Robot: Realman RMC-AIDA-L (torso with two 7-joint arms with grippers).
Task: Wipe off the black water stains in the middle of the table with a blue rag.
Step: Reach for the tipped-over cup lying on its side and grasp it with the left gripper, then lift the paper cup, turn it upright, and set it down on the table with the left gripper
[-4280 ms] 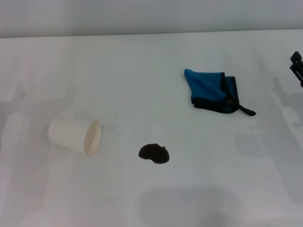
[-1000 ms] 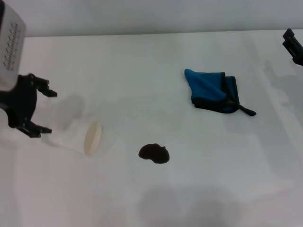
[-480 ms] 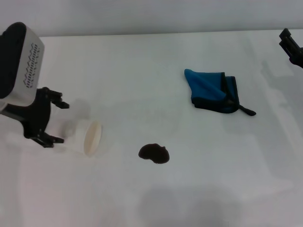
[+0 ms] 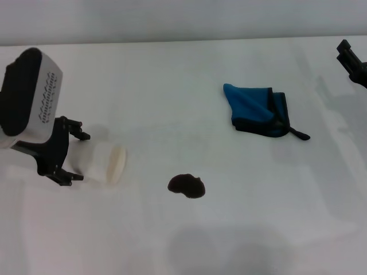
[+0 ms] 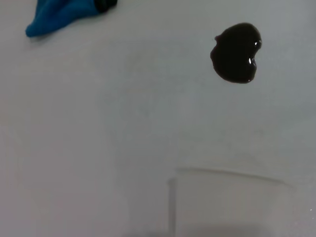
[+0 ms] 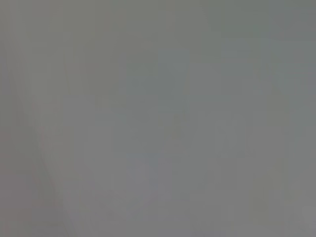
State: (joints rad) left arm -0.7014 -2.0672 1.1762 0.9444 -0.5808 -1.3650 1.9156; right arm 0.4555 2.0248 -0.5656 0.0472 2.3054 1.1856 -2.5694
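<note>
This looks like a robot test bench in a lab, not a home or kitchen. A broad, plain white desk fills nearly the whole head view, smooth and bare of any household clutter, and behind its far edge there is only a flat pale grey wall. What lies on the desk reads as a staged trial: a small black stain near the middle, a folded blue rag well beyond it to the right, and a white paper cup on its side to the stain's left. A robot arm's white wrist housing stands over the desk left of the cup.
</note>
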